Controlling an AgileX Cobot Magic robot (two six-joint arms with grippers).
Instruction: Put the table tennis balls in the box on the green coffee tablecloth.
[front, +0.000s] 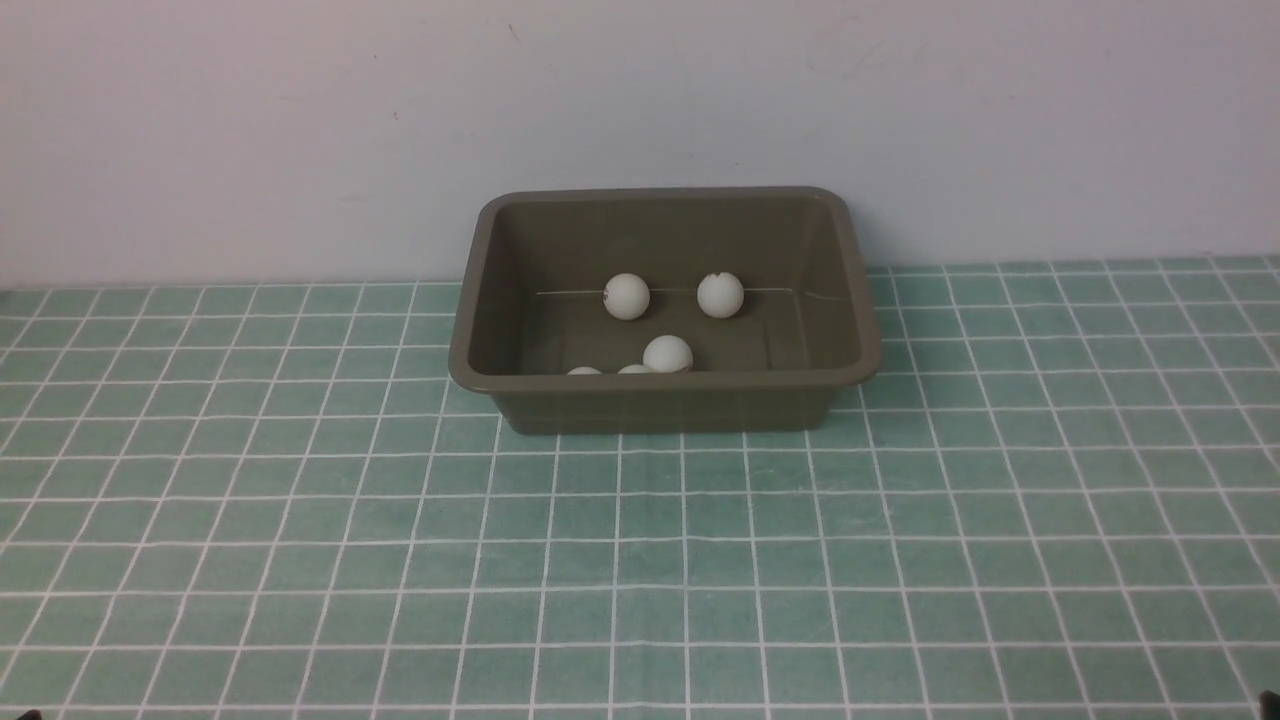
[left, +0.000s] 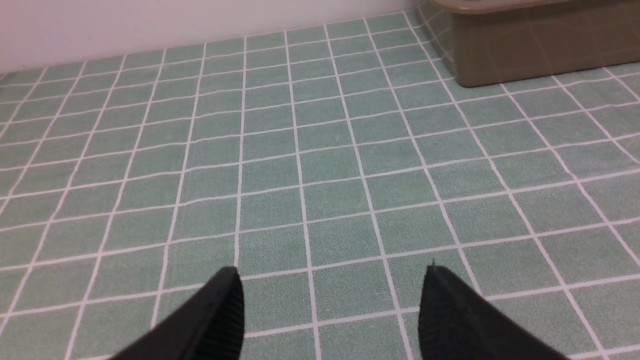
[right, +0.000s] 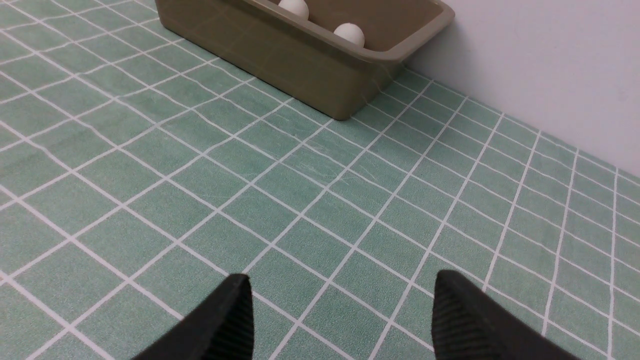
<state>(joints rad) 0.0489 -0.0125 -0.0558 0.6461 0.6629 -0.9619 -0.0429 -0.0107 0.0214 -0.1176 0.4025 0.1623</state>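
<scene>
The olive-brown box (front: 665, 400) stands on the green coffee tablecloth (front: 640, 560) near the back wall. Inside it lie several white table tennis balls: one (front: 627, 296) with a dark mark, one (front: 720, 294) beside it, one (front: 668, 354) nearer the front wall, and two more peeking over the rim (front: 585, 371) (front: 634, 369). In the right wrist view the box (right: 280, 50) shows two balls (right: 349, 34) (right: 294, 7). My left gripper (left: 332, 275) and right gripper (right: 340, 282) both stand open and empty over bare cloth, well short of the box (left: 530, 50).
A pale wall (front: 640, 100) rises just behind the box. The checked cloth (left: 300, 175) spreads out on all sides of the box, to the left, right and front.
</scene>
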